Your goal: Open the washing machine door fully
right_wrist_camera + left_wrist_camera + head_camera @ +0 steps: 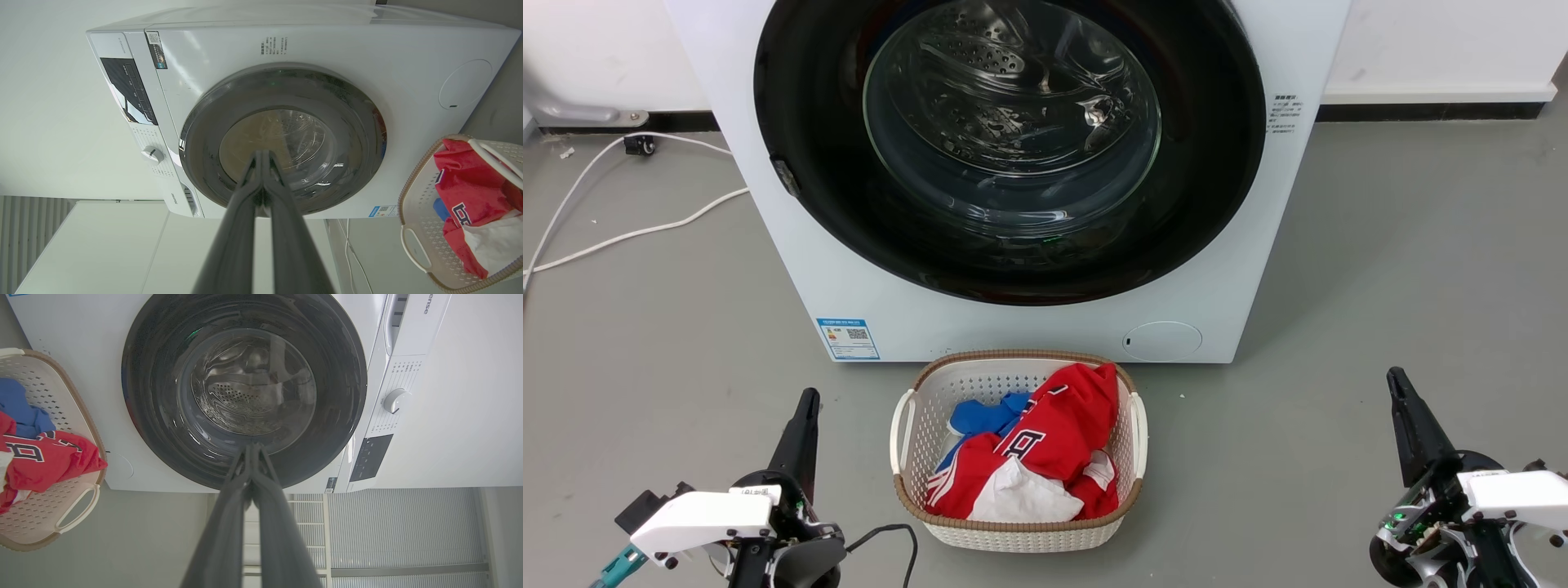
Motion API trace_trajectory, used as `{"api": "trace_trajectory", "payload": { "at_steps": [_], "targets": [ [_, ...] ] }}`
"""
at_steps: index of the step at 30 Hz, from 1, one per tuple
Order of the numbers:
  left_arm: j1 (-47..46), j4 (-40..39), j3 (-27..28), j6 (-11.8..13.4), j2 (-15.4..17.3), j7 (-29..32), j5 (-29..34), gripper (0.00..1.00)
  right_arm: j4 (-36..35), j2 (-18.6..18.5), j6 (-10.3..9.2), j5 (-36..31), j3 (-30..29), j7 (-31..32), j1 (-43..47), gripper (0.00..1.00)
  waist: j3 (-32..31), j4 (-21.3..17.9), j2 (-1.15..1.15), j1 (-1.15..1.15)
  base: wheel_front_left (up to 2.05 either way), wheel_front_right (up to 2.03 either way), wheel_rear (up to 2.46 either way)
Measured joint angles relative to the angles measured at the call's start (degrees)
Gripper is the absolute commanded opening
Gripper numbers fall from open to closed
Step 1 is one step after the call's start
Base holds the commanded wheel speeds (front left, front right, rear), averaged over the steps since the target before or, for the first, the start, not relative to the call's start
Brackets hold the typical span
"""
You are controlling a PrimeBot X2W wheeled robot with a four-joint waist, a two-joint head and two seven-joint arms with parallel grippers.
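Two hands pinched together, left hand (809, 400) and right hand (1396, 377) flanking basket (980, 382), washing machine door (809, 163) seemingly shut

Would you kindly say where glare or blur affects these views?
Head view: sharp, reflections streak the washing machine door. Left wrist view: the left claw looks blurred near the lens. Right wrist view: a tan sheen veils the door glass.

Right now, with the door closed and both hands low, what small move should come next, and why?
Probably raise the left hand toward the small catch on the left edge of the washing machine door. The door sits shut, the right hand is also closed and low, and that catch, seemingly the only grip point, is on the left hand's side.
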Motion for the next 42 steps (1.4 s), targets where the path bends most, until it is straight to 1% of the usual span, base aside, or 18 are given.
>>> {"api": "trace_trajectory", "payload": {
  "at_steps": [24, 25, 30, 37, 39, 42],
  "targets": [
    [0.0, 0.0, 0.0, 0.0, 0.0, -0.1, 0.0, 0.0, 0.0, 0.1, 0.0, 0.0, -0.1, 0.1, 0.0, 0.0, 0.0, 0.0, 0.0, 0.0, 0.0, 0.0, 0.0],
    [0.2, 0.4, 0.0, 0.0, -0.1, -0.1, 0.0, 1.0, 0.4, 0.1, -0.01, 0.0, -0.1, 0.1, 0.2, 1.0, 0.0, 0.0, 0.0, 0.0, 0.0, 0.0, 0.0],
    [2.3, 1.9, -0.5, 0.1, -0.3, -0.2, 0.0, 1.0, 1.6, 0.3, -0.02, 0.0, 0.3, -0.5, 2.6, 1.0, 0.0, 0.0, 0.0, 0.0, 0.0, 0.0, 0.0],
    [2.3, -0.5, -3.2, 0.1, 0.1, -3.0, 2.3, 1.0, -1.2, 0.3, -0.02, -2.6, 1.3, -2.9, 3.5, 1.0, 0.1, 0.5, 0.0, 0.0, 0.0, 0.0, 0.0],
    [2.3, -1.0, -4.0, 0.1, 0.5, -3.7, 3.6, 1.0, -1.7, 0.3, -0.02, -4.3, 1.4, -3.5, 3.7, 1.0, 0.1, 0.7, 0.0, 0.0, 0.0, 0.0, 0.0],
    [2.3, -1.6, -4.4, 0.1, 0.8, -4.4, 6.7, 1.0, -2.4, 0.3, -0.02, -8.7, 1.7, -4.4, 3.9, 1.0, 0.2, 0.9, 0.0, 0.0, 0.0, 0.0, 0.0]
  ]
}}
